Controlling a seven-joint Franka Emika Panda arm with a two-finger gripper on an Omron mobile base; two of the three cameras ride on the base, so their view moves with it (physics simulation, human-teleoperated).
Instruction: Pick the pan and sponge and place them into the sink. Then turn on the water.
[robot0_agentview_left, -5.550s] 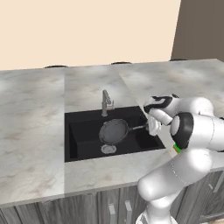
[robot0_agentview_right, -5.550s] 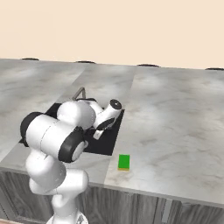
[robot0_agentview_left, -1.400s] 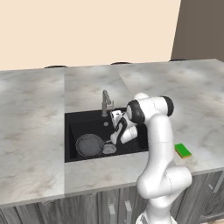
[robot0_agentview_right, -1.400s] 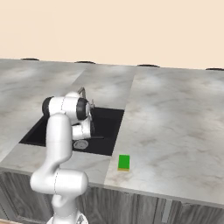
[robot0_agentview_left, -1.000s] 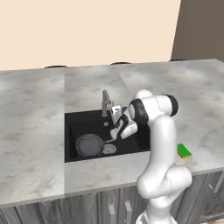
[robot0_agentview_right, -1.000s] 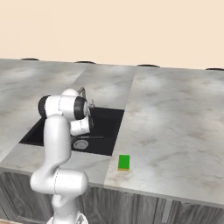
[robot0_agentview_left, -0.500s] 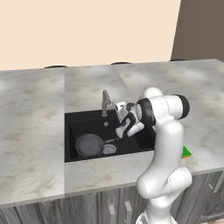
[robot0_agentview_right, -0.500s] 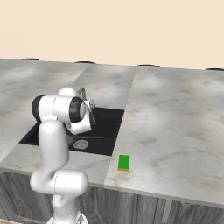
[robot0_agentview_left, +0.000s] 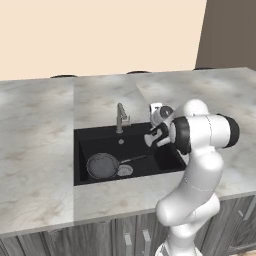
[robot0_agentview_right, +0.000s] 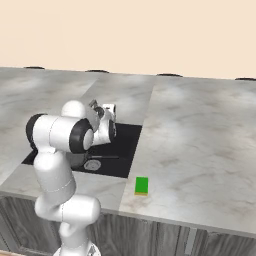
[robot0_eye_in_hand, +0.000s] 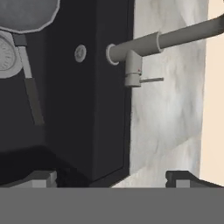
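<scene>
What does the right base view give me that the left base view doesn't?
Right base view alone: the sponge, lying on the counter right of the sink. Left base view alone: the faucet with no water running. Both: the sink, the pan lying in the basin beside the drain, the counter and the arm over the basin.

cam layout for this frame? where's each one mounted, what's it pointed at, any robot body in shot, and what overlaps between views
Left base view: behind the arm to its left, looking forward and down at the sink, faucet and pan; arm rises from lower right, open gripper over the basin.
Right base view: behind the arm to its right, facing the same counter; arm at lower left, sponge on the counter beside the sink.
Hand view: on the hand, looking along the gripper at the faucet and pan; finger tips at bottom.
Shared: sink and pan in both base views; faucet in left base and hand views.
</scene>
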